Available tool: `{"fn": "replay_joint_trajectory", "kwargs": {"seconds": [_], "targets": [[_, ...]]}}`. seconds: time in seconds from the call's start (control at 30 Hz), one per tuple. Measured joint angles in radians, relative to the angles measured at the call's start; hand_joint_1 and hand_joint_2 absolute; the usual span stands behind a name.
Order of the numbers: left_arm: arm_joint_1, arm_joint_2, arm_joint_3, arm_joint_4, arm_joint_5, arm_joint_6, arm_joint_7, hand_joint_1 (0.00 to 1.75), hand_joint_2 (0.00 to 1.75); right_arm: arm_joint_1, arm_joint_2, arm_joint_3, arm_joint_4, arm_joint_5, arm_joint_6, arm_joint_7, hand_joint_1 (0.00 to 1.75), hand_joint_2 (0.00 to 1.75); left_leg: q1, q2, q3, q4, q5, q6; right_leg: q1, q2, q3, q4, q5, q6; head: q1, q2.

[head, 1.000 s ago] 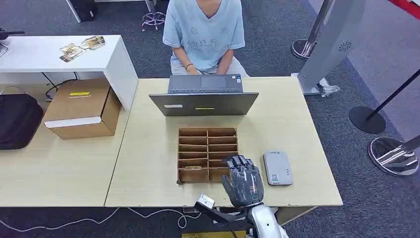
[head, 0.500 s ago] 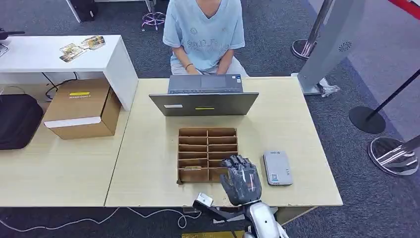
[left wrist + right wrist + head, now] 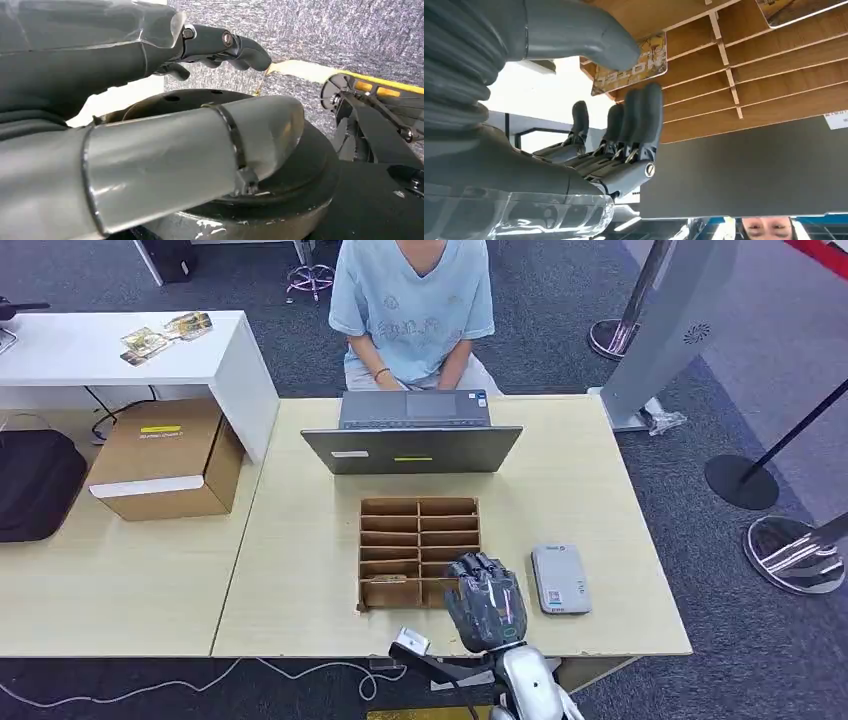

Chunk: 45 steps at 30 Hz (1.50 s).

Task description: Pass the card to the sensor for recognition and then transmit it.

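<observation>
Wooden table (image 3: 300,570) | right hand (image 3: 487,602) fingers apart over organizer (image 3: 419,550); card (image 3: 631,70) upright inside

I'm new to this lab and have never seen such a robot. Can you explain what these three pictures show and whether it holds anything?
This is a humanoid robot with two arms, seen through its own cameras. The head view looks down on a table. On it are an open laptop with a person seated behind it, a wooden card rack and a small grey card sensor. The right hand hovers over the rack's near corner. The right wrist view, turned upside down, shows that right hand's fingers spread just short of a card in the rack; it holds nothing. The left wrist view shows the left hand hanging over the floor.
</observation>
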Motion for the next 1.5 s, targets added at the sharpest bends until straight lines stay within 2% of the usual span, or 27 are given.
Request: {"fn": "replay_joint_trajectory", "kwargs": {"seconds": [0.13,0.43,0.53,0.67,0.83,0.97,1.03,1.37,1.5], "targets": [[0.000,0.000,0.000,0.000,0.008,0.002,0.000,0.00,0.00,-0.003,0.000,0.000,0.005,0.000,0.002,0.000,1.12,1.75,0.000,0.000,0.000,0.000,0.000,0.000,0.000,0.000,0.000,0.000,0.000,0.000,0.000,0.000],[0.001,0.000,0.000,0.000,0.016,0.005,0.000,0.00,0.00,-0.008,0.000,0.002,0.015,0.000,0.006,0.003,0.94,1.75,0.000,0.000,0.000,0.000,0.000,0.000,0.000,0.000,0.000,0.000,0.000,0.000,0.000,0.000],[0.001,0.000,0.000,0.000,0.018,0.005,0.000,0.00,0.00,-0.012,0.000,0.005,0.017,0.000,0.011,0.003,0.94,1.75,0.000,0.000,0.000,0.000,0.000,0.000,0.000,0.000,0.000,0.000,0.000,0.000,0.000,0.000],[0.001,0.000,0.000,0.000,0.018,0.005,0.000,0.00,0.00,-0.013,0.000,0.007,0.019,0.000,0.014,0.003,1.03,1.75,0.000,0.000,0.000,0.000,0.000,0.000,0.000,0.000,0.000,0.000,0.000,0.000,0.000,0.000],[0.001,0.000,0.000,0.000,0.016,0.002,0.000,0.00,0.00,-0.016,0.001,0.008,0.019,0.000,0.016,0.003,0.99,1.75,0.000,0.000,0.000,0.000,0.000,0.000,0.000,0.000,0.000,0.000,0.000,0.000,0.000,0.000],[0.001,0.000,0.000,0.000,0.017,0.002,0.000,0.00,0.00,-0.017,0.002,0.008,0.020,0.000,0.018,0.006,1.08,1.75,0.000,0.000,0.000,0.000,0.000,0.000,0.000,0.000,0.000,0.000,0.000,0.000,0.000,0.000],[0.001,0.000,0.000,0.000,0.016,0.002,0.000,0.00,0.00,-0.017,0.002,0.008,0.020,-0.001,0.018,0.006,1.05,1.75,0.000,0.000,0.000,0.000,0.000,0.000,0.000,0.000,0.000,0.000,0.000,0.000,0.000,0.000],[0.001,0.000,0.000,0.000,0.023,0.007,-0.002,0.00,0.00,-0.022,0.002,0.008,0.025,-0.002,0.016,0.010,1.19,1.75,0.000,0.000,0.000,0.000,0.000,0.000,0.000,0.000,0.000,0.000,0.000,0.000,0.000,0.000],[0.002,0.000,0.000,0.000,0.028,0.008,-0.007,0.00,0.00,-0.022,0.002,0.008,0.026,-0.002,0.016,0.012,1.12,1.75,0.000,0.000,0.000,0.000,0.000,0.000,0.000,0.000,0.000,0.000,0.000,0.000,0.000,0.000]]}}
